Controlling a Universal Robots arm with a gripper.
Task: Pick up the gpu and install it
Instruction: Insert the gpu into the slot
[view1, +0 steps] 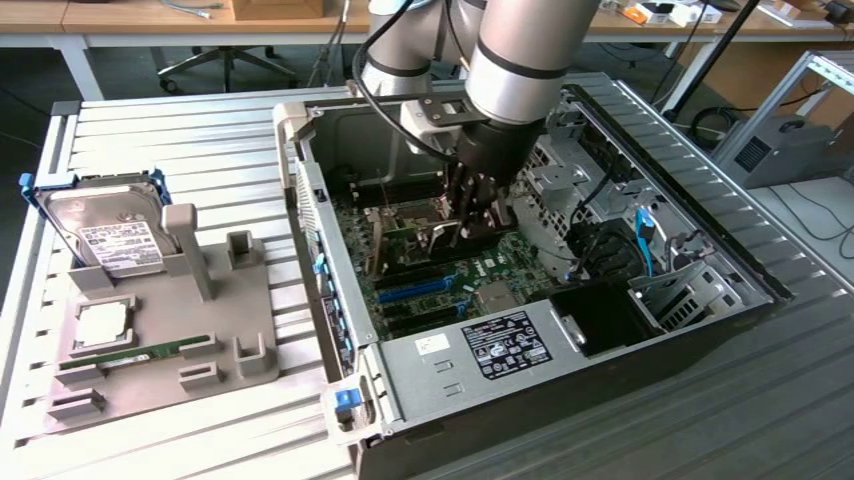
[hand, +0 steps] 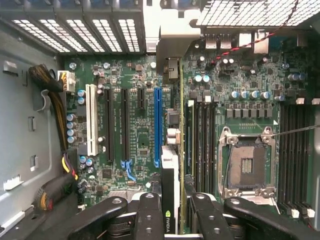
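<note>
One pincer (hand: 175, 201), its two black fingers (hand: 149, 215) pinching the single thin green-and-black gpu (hand: 169, 190) on edge, hung inside one open metal computer case (view1: 308, 190) over the green motherboard (hand: 145, 135), just beside one blue slot (hand: 158, 125), with one silver hard drive (view1: 114, 235) on the slatted table (view1: 174, 140) at the exterior view's left.

Exterior view: sat high, off the arm (view1: 534, 50), looked down at a slant on the slatted table (view1: 174, 130) and the whole open PC case (view1: 694, 330), mid-range. Wrist view: hung close inside the case, faced straight onto the motherboard (hand: 145, 135) past the gripper (hand: 175, 215) and edge-on gpu (hand: 170, 170). Shared: motherboard, blue slot (hand: 158, 125), gripper, nearby case walls.
</note>
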